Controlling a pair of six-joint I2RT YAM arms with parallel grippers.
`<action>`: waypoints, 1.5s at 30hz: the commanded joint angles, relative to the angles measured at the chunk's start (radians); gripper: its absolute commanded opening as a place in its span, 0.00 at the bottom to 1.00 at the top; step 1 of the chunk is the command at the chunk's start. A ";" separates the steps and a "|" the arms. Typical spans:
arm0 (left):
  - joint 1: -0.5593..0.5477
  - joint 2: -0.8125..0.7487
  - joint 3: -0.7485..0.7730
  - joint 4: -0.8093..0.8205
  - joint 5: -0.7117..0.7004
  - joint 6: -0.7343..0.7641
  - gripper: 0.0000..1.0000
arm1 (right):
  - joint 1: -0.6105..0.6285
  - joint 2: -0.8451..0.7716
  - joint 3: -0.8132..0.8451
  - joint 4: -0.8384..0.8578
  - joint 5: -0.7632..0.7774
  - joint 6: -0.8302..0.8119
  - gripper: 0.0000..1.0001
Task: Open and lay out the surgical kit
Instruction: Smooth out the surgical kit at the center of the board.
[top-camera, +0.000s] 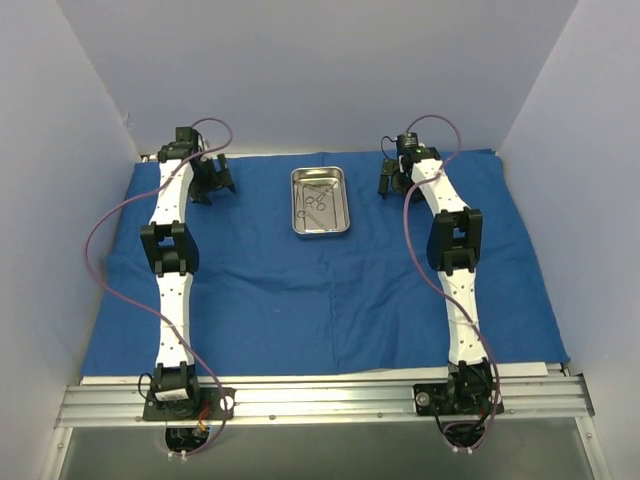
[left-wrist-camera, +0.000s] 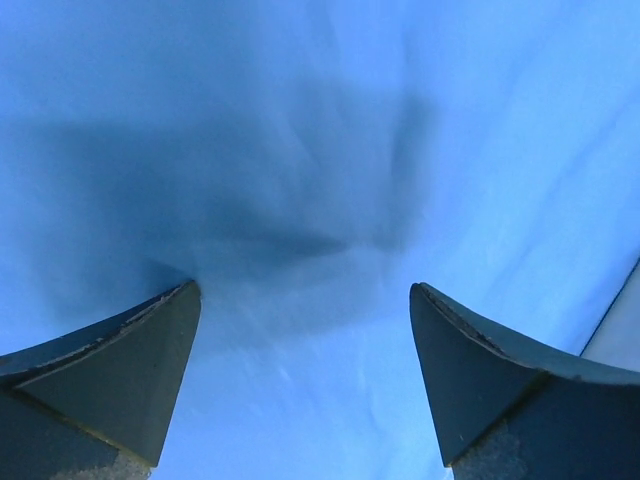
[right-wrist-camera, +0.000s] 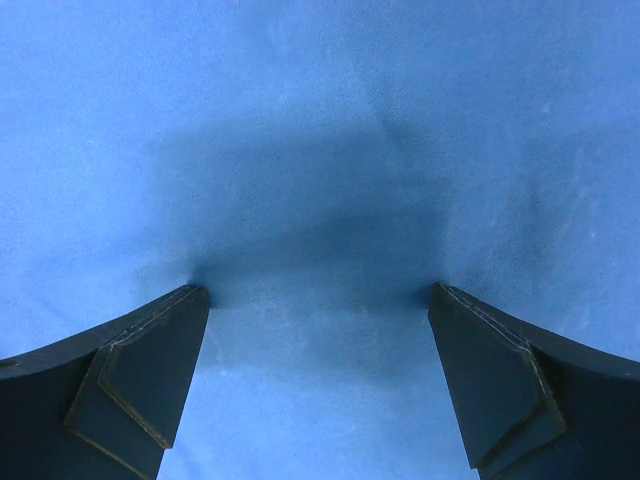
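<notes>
The blue cloth wrap (top-camera: 320, 290) lies spread flat over the table. The shiny steel tray (top-camera: 320, 201) sits on it at the far middle, with thin metal scissor-like instruments (top-camera: 316, 199) inside. My left gripper (top-camera: 213, 187) is open and empty, low over the cloth (left-wrist-camera: 300, 200) left of the tray. My right gripper (top-camera: 392, 183) is open and empty, fingertips down at the cloth (right-wrist-camera: 320, 150) right of the tray. Both wrist views show only blue cloth between the spread fingers.
White walls close in the table at the left, back and right. An aluminium rail (top-camera: 320, 400) with the arm bases runs along the near edge. The cloth's edge shows at the lower right of the left wrist view (left-wrist-camera: 620, 330).
</notes>
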 joint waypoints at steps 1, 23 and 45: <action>0.036 -0.094 -0.028 0.224 0.059 -0.039 0.97 | 0.000 0.079 0.057 0.019 -0.011 -0.004 1.00; -0.202 -0.447 -0.618 -0.101 -0.385 -0.076 0.94 | 0.004 -0.518 -0.646 0.044 -0.031 -0.052 1.00; -0.188 -0.023 -0.227 -0.183 -0.227 -0.056 0.94 | -0.031 -0.202 -0.556 0.065 0.068 0.037 1.00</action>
